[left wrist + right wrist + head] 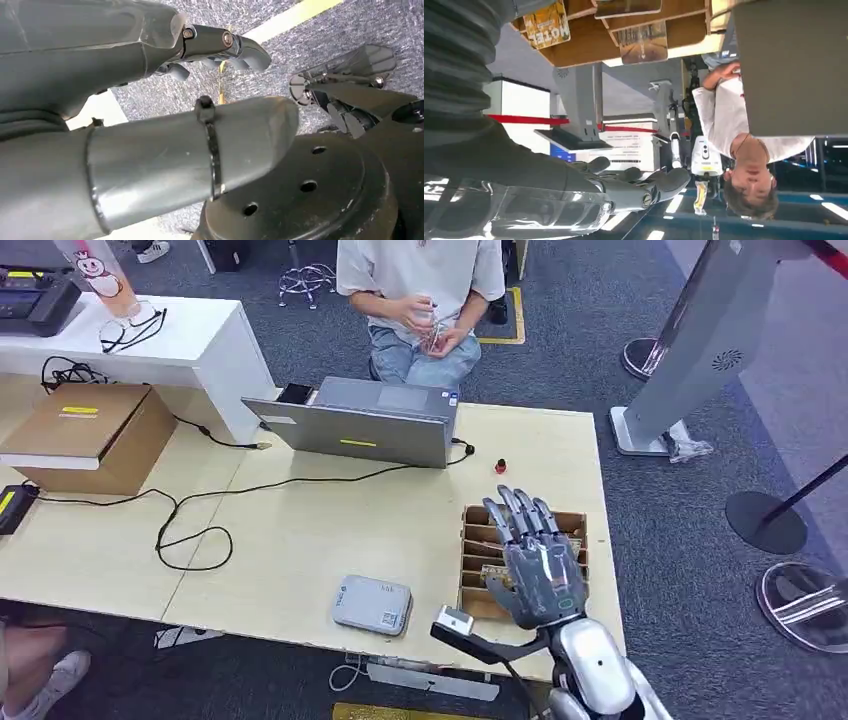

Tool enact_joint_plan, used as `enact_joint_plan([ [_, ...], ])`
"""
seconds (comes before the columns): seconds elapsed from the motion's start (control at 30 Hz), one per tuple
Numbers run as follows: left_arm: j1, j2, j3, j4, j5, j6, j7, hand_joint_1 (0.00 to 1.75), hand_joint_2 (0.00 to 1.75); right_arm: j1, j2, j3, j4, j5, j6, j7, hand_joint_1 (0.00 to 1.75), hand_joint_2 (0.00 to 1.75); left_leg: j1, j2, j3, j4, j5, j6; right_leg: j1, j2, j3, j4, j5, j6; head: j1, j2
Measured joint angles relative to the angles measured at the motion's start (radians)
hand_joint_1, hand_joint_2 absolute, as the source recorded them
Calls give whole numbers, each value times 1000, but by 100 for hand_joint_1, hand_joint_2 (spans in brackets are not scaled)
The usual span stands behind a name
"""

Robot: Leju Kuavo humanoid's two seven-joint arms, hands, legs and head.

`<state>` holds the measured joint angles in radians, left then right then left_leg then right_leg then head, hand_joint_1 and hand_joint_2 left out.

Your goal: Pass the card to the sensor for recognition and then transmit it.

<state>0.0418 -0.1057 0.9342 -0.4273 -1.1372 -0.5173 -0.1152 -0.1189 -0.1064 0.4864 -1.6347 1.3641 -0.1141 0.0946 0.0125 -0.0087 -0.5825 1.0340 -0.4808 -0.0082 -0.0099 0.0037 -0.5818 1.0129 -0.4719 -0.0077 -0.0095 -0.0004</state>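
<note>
Right hand (538,565) raised above the brown slotted wooden card rack (474,545) at the right end of the pale wooden counter (300,540); fingers (520,512) extended and apart, holding nothing. Printed cards (643,42) upright in the rack's slots, untouched. Grey flat rectangular sensor pad (372,604) near the counter's front edge, to the left of the rack. Left hand (165,95) hanging over the floor, fingers loosely apart, empty. Step in hand, as judged: reaching for a card. Best lowered squarely over one slot, pinching a single card's upper edge and lifting straight out to avoid dragging its neighbours.

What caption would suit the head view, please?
Right hand open above the card rack, reader beside it.
</note>
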Motion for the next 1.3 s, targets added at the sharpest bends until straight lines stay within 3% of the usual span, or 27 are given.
enact_joint_plan([
  [0.13, 4, -6, 19, -14, -11, -9, 0, 0, 0, -1, -1, 9, 7, 0, 10, 3, 9, 175, 0, 0, 0, 0, 0, 0, 0, 0, 0, 0, 0, 0, 0, 0],
  [0.17, 5, -6, 23, -16, -13, -13, -1, 0, 0, -1, -2, 10, 9, 0, 11, 3, 28, 175, 0, 0, 0, 0, 0, 0, 0, 0, 0, 0, 0, 0, 0, 0],
  [0.23, 7, -9, 33, -20, -18, -19, -4, 0, 0, -2, -4, 11, 13, 0, 14, 3, 26, 175, 0, 0, 0, 0, 0, 0, 0, 0, 0, 0, 0, 0, 0, 0],
  [0.27, 8, -9, 38, -22, -20, -22, -7, 0, 0, -2, -5, 11, 15, -2, 15, 3, 45, 175, 0, 0, 0, 0, 0, 0, 0, 0, 0, 0, 0, 0, 0, 0],
  [0.3, 9, -10, 41, -22, -21, -22, -10, 0, 0, -3, -6, 11, 18, -3, 17, 3, 75, 175, 0, 0, 0, 0, 0, 0, 0, 0, 0, 0, 0, 0, 0, 0],
  [0.33, 9, -10, 43, -22, -23, -22, -11, 0, 0, -3, -6, 11, 20, -3, 17, 3, 82, 175, 0, 0, 0, 0, 0, 0, 0, 0, 0, 0, 0, 0, 0, 0],
  [0.43, 10, -10, 50, -23, -29, -23, -13, 0, 0, -4, -8, 12, 24, -3, 20, 6, 68, 175, 0, 0, 0, 0, 0, 0, 0, 0, 0, 0, 0, 0, 0, 0],
  [0.5, 10, -10, 56, -23, -31, -24, -14, 0, 0, -4, -8, 12, 27, -5, 21, 6, 84, 175, 0, 0, 0, 0, 0, 0, 0, 0, 0, 0, 0, 0, 0, 0],
  [0.63, 10, -10, 64, -23, -39, -24, -17, 0, 0, -5, -9, 12, 35, -14, 24, 10, 99, 175, 0, 0, 0, 0, 0, 0, 0, 0, 0, 0, 0, 0, 0, 0],
  [0.73, 10, -10, 66, -23, -46, -24, -19, 0, 0, -8, -9, 12, 42, -19, 29, 17, 93, 175, 0, 0, 0, 0, 0, 0, 0, 0, 0, 0, 0, 0, 0, 0],
  [0.83, 10, -10, 66, -23, -49, -23, -20, 0, 0, -12, -9, 12, 51, -18, 32, 21, 103, 175, 0, 0, 0, 0, 0, 0, 0, 0, 0, 0, 0, 0, 0, 0],
  [1.07, 8, -9, 69, -23, -67, -20, -22, 0, 0, -21, -9, 10, 83, -19, 38, 30, 89, 175, 0, 0, 0, 0, 0, 0, 0, 0, 0, 0, 0, 0, 0, 0],
  [1.1, 8, -9, 71, -23, -69, -19, -22, 0, 0, -22, -9, 9, 87, -19, 39, 32, 91, 175, 0, 0, 0, 0, 0, 0, 0, 0, 0, 0, 0, 0, 0, 0],
  [1.13, 8, -9, 73, -23, -69, -18, -22, 0, 0, -23, -9, 8, 91, -19, 40, 34, 105, 175, 0, 0, 0, 0, 0, 0, 0, 0, 0, 0, 0, 0, 0, 0],
  [1.17, 7, -9, 75, -22, -71, -18, -23, 0, 0, -24, -9, 8, 96, -18, 40, 37, 105, 175, 0, 0, 0, 0, 0, 0, 0, 0, 0, 0, 0, 0, 0, 0],
  [1.3, 6, -9, 82, -22, -76, -13, -24, 0, 0, -32, -9, 4, 110, -18, 42, 40, 94, 175, 0, 0, 0, 0, 0, 0, 0, 0, 0, 0, 0, 0, 0, 0],
])
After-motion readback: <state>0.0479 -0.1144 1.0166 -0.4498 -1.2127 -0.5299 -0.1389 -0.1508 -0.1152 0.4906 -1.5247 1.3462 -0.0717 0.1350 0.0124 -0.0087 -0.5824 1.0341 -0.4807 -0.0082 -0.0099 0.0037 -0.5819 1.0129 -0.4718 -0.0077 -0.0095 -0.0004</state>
